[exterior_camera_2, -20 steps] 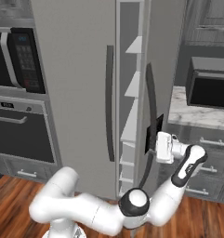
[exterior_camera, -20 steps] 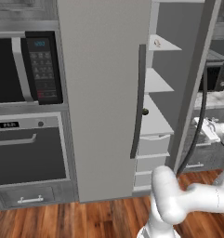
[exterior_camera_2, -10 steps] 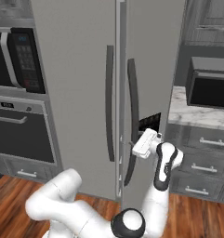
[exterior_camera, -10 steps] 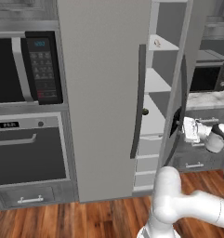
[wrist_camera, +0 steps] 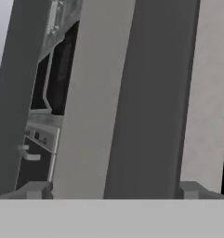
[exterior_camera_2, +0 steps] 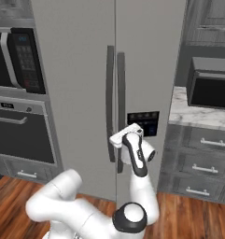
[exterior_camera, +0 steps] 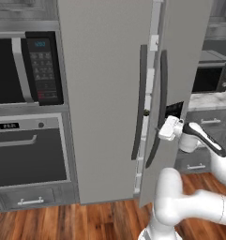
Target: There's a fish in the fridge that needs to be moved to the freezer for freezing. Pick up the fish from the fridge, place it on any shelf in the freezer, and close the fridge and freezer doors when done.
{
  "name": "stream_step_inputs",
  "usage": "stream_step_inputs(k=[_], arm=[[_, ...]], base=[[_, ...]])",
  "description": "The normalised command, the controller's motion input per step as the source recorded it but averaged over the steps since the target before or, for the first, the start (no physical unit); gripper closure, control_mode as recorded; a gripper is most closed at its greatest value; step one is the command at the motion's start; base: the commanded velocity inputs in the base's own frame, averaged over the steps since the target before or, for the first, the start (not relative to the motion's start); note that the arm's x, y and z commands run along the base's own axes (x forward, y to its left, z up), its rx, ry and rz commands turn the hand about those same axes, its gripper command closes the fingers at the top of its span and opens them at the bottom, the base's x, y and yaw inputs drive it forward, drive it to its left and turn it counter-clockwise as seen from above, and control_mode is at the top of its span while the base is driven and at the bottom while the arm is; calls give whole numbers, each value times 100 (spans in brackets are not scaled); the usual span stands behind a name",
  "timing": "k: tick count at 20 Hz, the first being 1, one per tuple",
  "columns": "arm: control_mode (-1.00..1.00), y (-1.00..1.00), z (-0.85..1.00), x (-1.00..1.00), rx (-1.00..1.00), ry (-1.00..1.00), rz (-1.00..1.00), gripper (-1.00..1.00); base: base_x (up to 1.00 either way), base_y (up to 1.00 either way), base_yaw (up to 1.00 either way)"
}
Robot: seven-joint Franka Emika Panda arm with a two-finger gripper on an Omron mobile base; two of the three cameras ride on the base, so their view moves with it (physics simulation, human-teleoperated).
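Observation:
The fridge door (exterior_camera: 100, 93) is shut. The narrower freezer door (exterior_camera: 187, 65), which carries the black dispenser panel (exterior_camera_2: 143, 123), stands almost shut, with a thin slit (exterior_camera: 153, 70) left beside it. My gripper (exterior_camera: 167, 127) presses against the freezer door just below the panel, by its long dark handle (exterior_camera: 161, 103). Seen from the right base, the gripper (exterior_camera_2: 125, 137) sits beside the two handles (exterior_camera_2: 115, 107). In the hand view the gripper (wrist_camera: 114, 190) is open and holds nothing, and a dark handle (wrist_camera: 150, 97) runs between its fingertips (wrist_camera: 36, 189). The fish is still visible through the slit.
A black microwave (exterior_camera: 27, 70) and an oven (exterior_camera: 27, 150) stand left of the unit. On the right are a marble counter (exterior_camera_2: 198, 114) with another black microwave (exterior_camera_2: 212, 88) and grey drawers (exterior_camera_2: 198, 158). Wooden floor (exterior_camera: 86, 220) lies in front.
The freezer door has swung from wide open to nearly shut. My gripper has moved left with it, staying open against the door.

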Motion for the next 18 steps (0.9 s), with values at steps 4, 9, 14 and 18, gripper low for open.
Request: stream_step_inputs(k=[4, 9, 14, 18], arm=[[-100, 95, 5, 73, -5, 6, -18, -100], [-100, 44, 21, 84, -1, 17, -6, -100], [-100, 0, 20, 90, 16, 29, 22, -100], [-100, 0, 5, 100, 27, 32, 42, -100]], base=[[0, 0, 0], [0, 0, 0], [0, 0, 0], [0, 0, 0]])
